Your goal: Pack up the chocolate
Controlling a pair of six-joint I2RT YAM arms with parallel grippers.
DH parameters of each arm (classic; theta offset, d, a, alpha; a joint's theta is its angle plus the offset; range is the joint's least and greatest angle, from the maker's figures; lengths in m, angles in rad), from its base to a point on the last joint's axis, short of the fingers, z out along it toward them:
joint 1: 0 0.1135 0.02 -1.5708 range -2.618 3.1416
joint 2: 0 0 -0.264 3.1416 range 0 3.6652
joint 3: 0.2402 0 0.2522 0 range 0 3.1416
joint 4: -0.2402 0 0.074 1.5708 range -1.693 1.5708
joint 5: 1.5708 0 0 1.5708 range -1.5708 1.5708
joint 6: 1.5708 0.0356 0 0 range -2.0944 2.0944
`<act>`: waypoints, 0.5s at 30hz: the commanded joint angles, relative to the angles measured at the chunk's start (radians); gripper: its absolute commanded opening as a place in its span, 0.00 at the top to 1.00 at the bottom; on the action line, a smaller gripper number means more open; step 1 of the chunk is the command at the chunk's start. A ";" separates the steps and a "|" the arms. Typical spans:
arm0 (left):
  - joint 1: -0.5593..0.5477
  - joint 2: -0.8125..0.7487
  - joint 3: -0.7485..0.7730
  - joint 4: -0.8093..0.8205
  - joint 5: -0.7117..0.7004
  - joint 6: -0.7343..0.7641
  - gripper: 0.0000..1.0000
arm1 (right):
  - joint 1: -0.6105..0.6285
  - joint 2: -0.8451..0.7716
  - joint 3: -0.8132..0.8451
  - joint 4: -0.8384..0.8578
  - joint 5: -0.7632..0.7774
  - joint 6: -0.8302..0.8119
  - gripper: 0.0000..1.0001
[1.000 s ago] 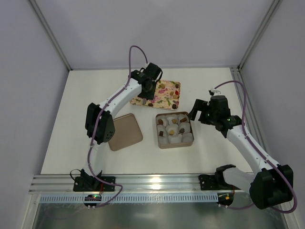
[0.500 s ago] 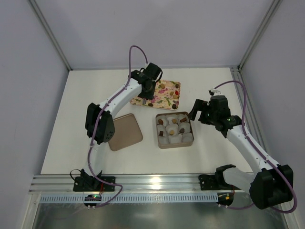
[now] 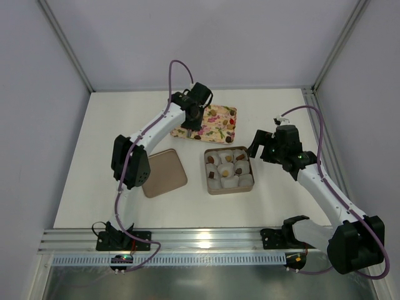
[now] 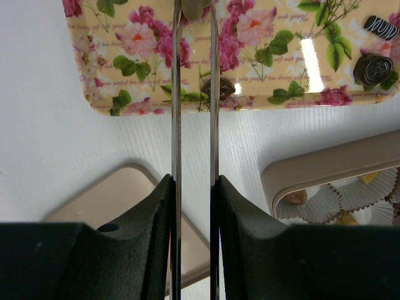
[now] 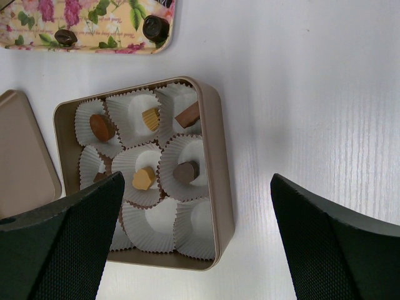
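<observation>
Over the floral tray's [image 4: 125, 50] near edge, far across the counter [image 3: 94, 187], hovers with left fingers [image 3: 196, 127] narrowed to a slit beside a dark chocolate [image 4: 219, 88], already gripping another. Holds right fingers [image 3: 258, 148] wide and empty near the tin [image 5: 220, 162], likely waiting clear. Reveals packed chocolate [image 5: 144, 178] in paper cups [image 5: 194, 219] most clearly from the right wrist.

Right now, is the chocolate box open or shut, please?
Open: the lid lies flat beside the box, and the paper cups inside show.
</observation>
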 commanded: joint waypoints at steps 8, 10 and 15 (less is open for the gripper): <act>0.007 -0.119 -0.036 0.024 0.020 -0.011 0.74 | -0.005 -0.014 0.036 0.030 -0.004 0.005 0.02; 0.007 -0.120 -0.036 0.021 0.026 -0.011 0.74 | -0.005 -0.015 0.033 0.029 -0.004 0.005 0.02; 0.007 -0.143 -0.051 0.020 0.054 -0.020 0.74 | -0.005 -0.021 0.033 0.026 -0.002 0.005 0.02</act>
